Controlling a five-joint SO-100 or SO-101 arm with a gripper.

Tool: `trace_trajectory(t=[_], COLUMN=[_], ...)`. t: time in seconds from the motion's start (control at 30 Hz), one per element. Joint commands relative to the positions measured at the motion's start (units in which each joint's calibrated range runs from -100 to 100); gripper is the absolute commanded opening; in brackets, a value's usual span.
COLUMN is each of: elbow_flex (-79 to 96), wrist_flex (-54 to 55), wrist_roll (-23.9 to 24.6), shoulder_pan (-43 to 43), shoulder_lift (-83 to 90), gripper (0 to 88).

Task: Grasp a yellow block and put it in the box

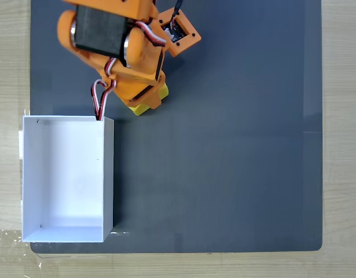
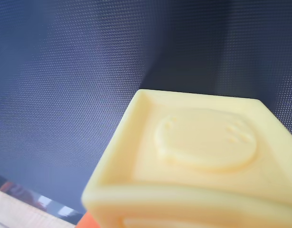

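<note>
In the fixed view the yellow block [image 1: 142, 108] peeks out from under the orange arm, just above and to the right of the white box's [image 1: 62, 174] top right corner. My gripper [image 1: 147, 98] sits over the block and looks shut on it, though the arm hides the fingertips. The wrist view has the yellow block [image 2: 202, 166] very close and tilted, its round stud facing the camera. A sliver of an orange finger [image 2: 85, 222] shows beneath it. The box is open on top and has nothing in it.
A dark grey mat [image 1: 224, 174] covers most of the wooden table [image 1: 342, 139]. The box stands on the mat's left edge, near the front. Red and white cables [image 1: 99, 98] hang from the arm just above the box's rim.
</note>
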State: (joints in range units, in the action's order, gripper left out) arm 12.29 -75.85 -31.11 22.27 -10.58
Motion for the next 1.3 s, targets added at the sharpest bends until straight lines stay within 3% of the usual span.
trace_trajectory(t=[0.0,0.23,0.37,0.47,0.83,1.27], elbow_flex=[-1.7,-8.6,-13.1,-16.5,-19.5,-29.5], wrist_flex=[-0.1,1.1,7.6,13.7,36.3,37.6], wrist_roll=[4.1,20.1,28.8,32.7,33.2,32.7], shoulder_pan=[-5.3,-15.0,-13.8,-9.6,4.0,10.0], shoulder_lift=[6.4,16.3,19.2,19.7,11.2,-9.2], gripper=[21.6,21.5,21.7,21.7,21.1,21.0])
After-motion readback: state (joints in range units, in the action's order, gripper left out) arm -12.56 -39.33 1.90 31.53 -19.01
